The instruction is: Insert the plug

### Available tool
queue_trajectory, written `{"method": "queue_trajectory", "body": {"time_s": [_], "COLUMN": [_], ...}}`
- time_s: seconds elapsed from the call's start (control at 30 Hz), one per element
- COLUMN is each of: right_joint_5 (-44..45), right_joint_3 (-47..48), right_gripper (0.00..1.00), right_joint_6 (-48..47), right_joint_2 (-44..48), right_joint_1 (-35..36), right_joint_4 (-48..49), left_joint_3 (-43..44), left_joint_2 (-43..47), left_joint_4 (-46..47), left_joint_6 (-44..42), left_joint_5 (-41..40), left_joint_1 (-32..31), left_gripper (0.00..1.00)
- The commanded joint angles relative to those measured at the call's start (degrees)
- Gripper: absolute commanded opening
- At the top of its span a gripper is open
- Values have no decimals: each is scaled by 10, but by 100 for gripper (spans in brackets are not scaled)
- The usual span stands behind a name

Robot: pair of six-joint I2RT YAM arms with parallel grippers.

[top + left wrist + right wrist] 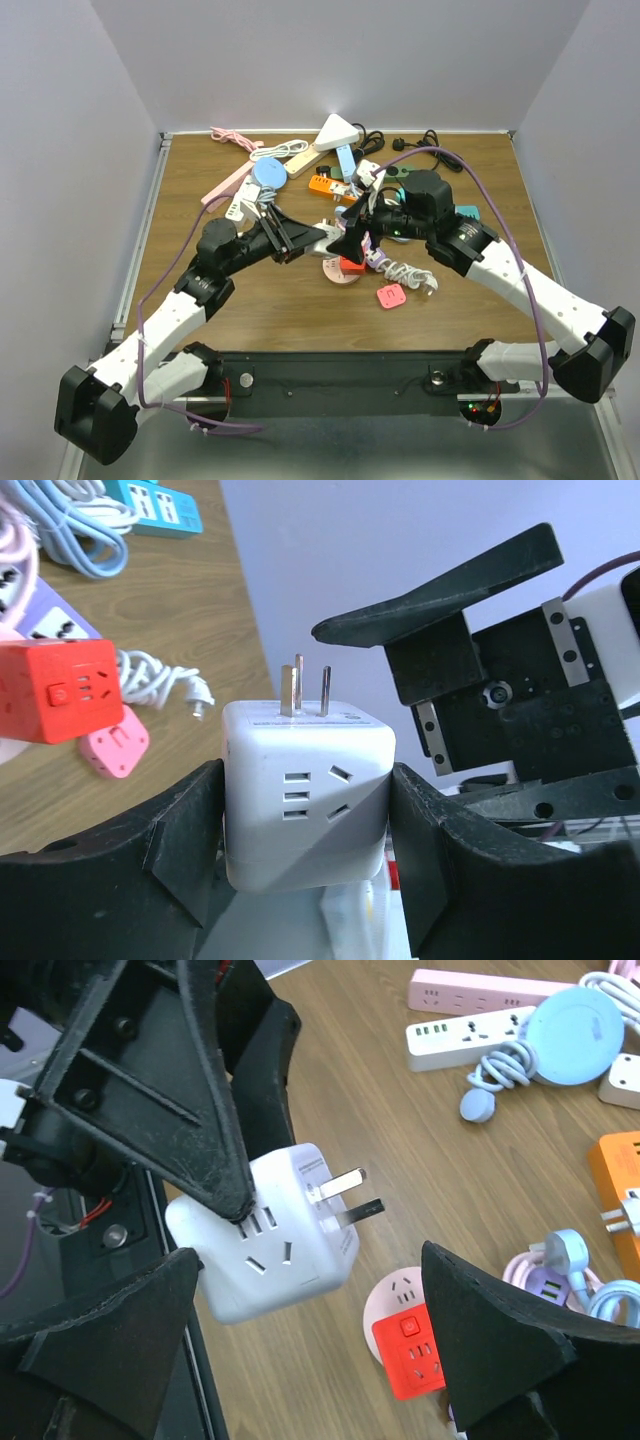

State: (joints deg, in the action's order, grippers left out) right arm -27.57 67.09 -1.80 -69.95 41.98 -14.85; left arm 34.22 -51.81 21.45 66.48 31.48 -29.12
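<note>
1. White cube plug: flat metal prongs on one face, slotted sockets on another; held above the surface, near a red cube.
2. Left fingers clenched on its two sides.
3. Right fingers spread wide, flanking it, not touching.

**Top external:** fixed, high behind the arm bases at the lower frame edge, looking down and forward over the whole table; distant.

**Left wrist:** close range, looking out between the left gripper's fingers along the lower frame, white cube adapter at centre.

**Right wrist:** close, angled down on the tabletop, the right gripper's fingers in the lower corners.

**Shared:** both wrist views hold the adapter; all three hold the red cube socket.
</note>
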Motion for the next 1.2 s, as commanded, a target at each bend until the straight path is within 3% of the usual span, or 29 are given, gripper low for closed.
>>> {"method": "queue_trajectory", "body": {"time_s": [0.0, 0.43, 0.57, 0.77, 1.17], "right_joint_5": [-39, -84, -92, -104, -121], "right_joint_3": [16, 16, 16, 9, 7], "right_gripper": [96, 96, 85, 77, 78], "right_joint_6": [1, 3, 5, 11, 15], "right_joint_2": [29, 31, 29, 18, 4], "right_joint_1": [-1, 0, 1, 0, 6], "right_joint_4": [38, 51, 58, 72, 87], "left_joint_3": [-13, -42, -55, -64, -86], "left_joint_2": [25, 41, 52, 58, 58], "left_joint_4": [108, 184, 192, 211, 267], "left_joint_6": [73, 160, 175, 195, 236], "left_joint_5": [13, -3, -10, -14, -19], "left_joint_1": [-1, -1, -1, -1, -1], "left_gripper": [0, 0, 0, 0, 0]}}
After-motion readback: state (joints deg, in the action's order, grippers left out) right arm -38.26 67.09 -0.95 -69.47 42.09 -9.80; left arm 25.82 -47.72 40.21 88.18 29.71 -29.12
